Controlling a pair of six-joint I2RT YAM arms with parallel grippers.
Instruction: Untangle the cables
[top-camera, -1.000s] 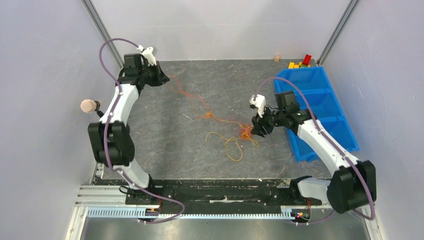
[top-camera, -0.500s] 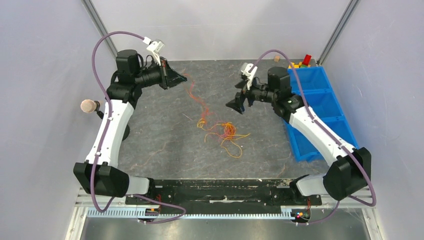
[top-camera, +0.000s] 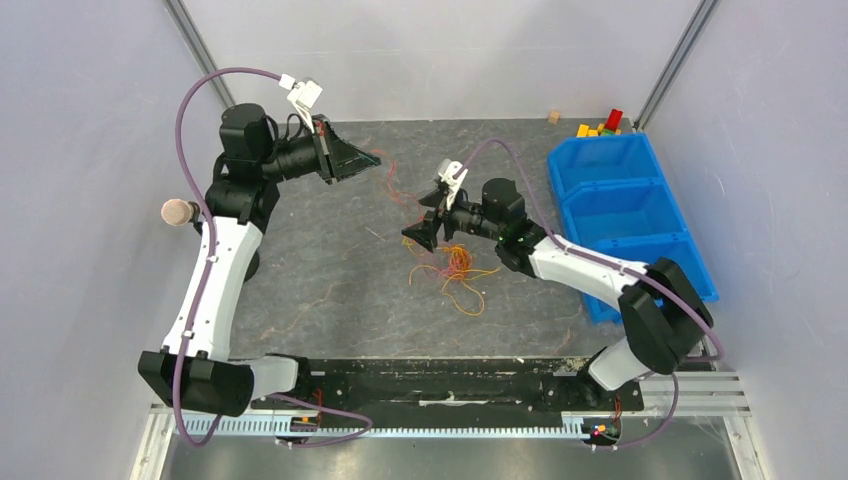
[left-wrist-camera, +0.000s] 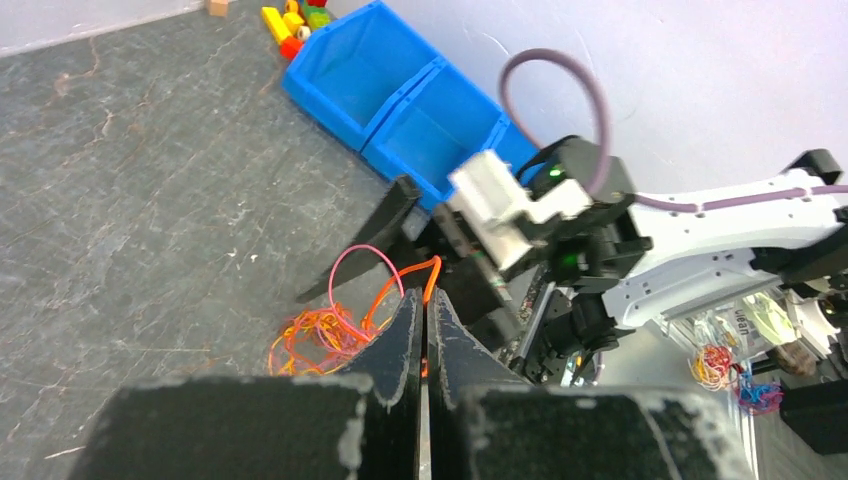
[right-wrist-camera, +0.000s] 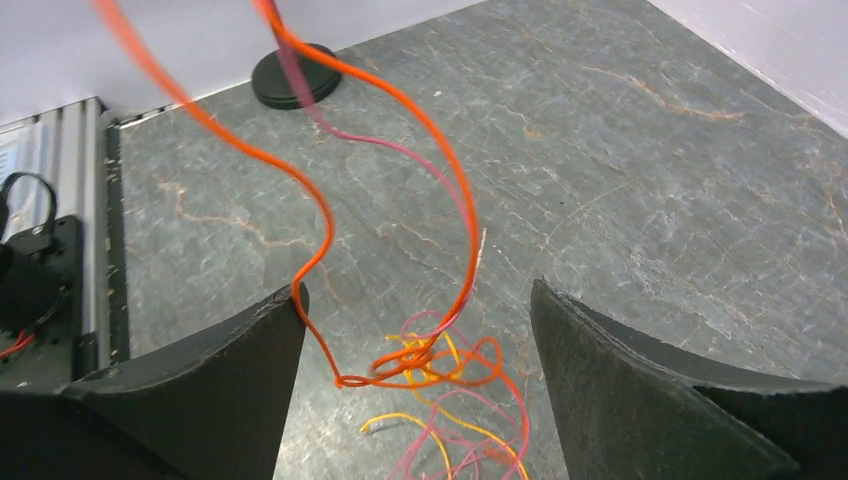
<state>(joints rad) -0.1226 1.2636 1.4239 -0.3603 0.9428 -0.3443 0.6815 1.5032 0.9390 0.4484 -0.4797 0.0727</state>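
No brand or label could be read. Small print on a clear part near the right arm's base, seen from the left wrist, was too small to make out.

The left claw (left-wrist-camera: 425, 300) was raised above the back of the counter, left of the middle, clenched on an orange strand of the cables (top-camera: 455, 265) that ran up into the slit between its fingers. The right claw (right-wrist-camera: 417, 290) was released, with its fingers spread wide. Orange and pink strands passed through the gap, one running close by the left finger; whether it touched could not be told. Most of the cables lay in a loose heap on the counter below the right claw, near the middle. The strands rising from it were blurred and were cut off by the top edge of the right wrist view.

The counter was dark grey with pale, marble-like veins. Pale walls enclosed it, with metal posts in the far corners. A blue bin (top-camera: 603, 184) with three compartments stood at the right edge, and small coloured blocks (top-camera: 600, 126) lay just beyond it.
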